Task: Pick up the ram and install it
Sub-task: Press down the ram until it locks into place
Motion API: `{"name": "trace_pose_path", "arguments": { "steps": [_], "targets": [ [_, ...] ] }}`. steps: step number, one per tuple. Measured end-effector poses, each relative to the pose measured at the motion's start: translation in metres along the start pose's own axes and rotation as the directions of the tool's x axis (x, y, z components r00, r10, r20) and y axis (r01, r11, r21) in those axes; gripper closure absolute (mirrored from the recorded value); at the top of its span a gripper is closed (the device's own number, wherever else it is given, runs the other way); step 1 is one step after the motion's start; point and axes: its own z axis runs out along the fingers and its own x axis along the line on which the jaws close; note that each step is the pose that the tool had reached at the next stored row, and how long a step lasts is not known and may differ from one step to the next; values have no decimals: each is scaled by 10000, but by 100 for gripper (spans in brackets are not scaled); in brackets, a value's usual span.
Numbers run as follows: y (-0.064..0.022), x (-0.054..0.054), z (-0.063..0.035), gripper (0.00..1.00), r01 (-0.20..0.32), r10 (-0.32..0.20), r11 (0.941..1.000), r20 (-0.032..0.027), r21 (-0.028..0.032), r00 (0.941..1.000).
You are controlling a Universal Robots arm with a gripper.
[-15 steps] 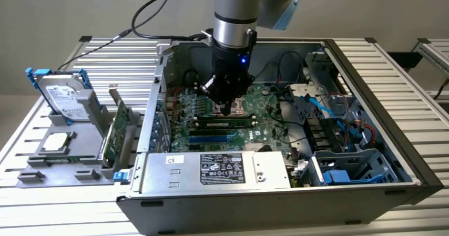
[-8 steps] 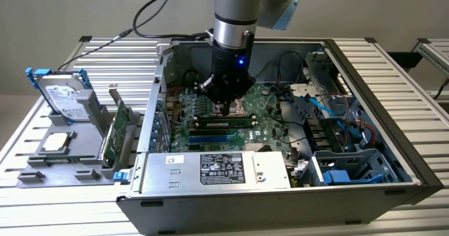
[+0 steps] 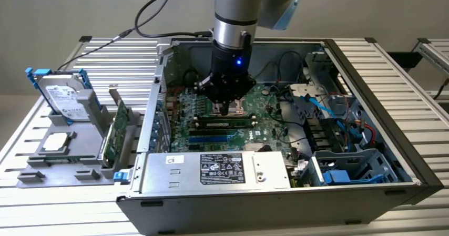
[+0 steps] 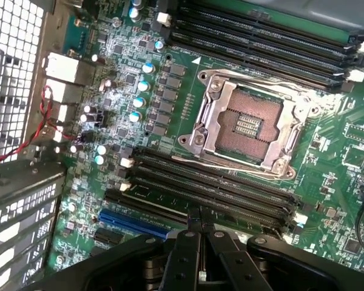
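The ram (image 3: 224,123), a narrow green stick with black chips, stands in a memory slot on the motherboard (image 3: 263,118), just on the near side of the CPU socket (image 3: 223,105). My gripper (image 3: 223,110) hangs straight down inside the open computer case, shut, with its tips right above the ram. I cannot tell whether they touch it. In the wrist view the gripper (image 4: 194,222) has its black fingers (image 4: 186,248) pressed together with nothing between them, at the bank of black memory slots (image 4: 218,189) beside the open CPU socket (image 4: 246,124).
The power supply (image 3: 217,168) lies along the case's front edge, and a drive cage (image 3: 350,167) with blue cables stands at the exterior view's right. Outside the case, at the exterior view's left, a grey fixture (image 3: 63,165) holds a hard drive (image 3: 63,96) and a green expansion card (image 3: 115,128).
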Motion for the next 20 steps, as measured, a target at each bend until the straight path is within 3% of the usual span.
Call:
{"name": "trace_pose_path", "arguments": {
  "steps": [6, 9, 12, 16, 17, 20],
  "targets": [
    [0, 0, 0, 89, -860, 860, 9963, -36, -68, 9963],
    [0, 0, 0, 89, -1229, 1229, 9924, -18, -94, 9924],
    [1, 0, -2, 89, -1503, 1503, 9886, 74, -101, 9886],
    [0, -1, -4, 89, -1665, 1667, 9860, 296, -95, 9856],
    [-6, 0, -4, 89, -1670, 1672, 9859, 323, -92, 9854],
    [-30, 5, -3, 89, -1685, 1687, 9857, 334, -92, 9851]
  ]
}}
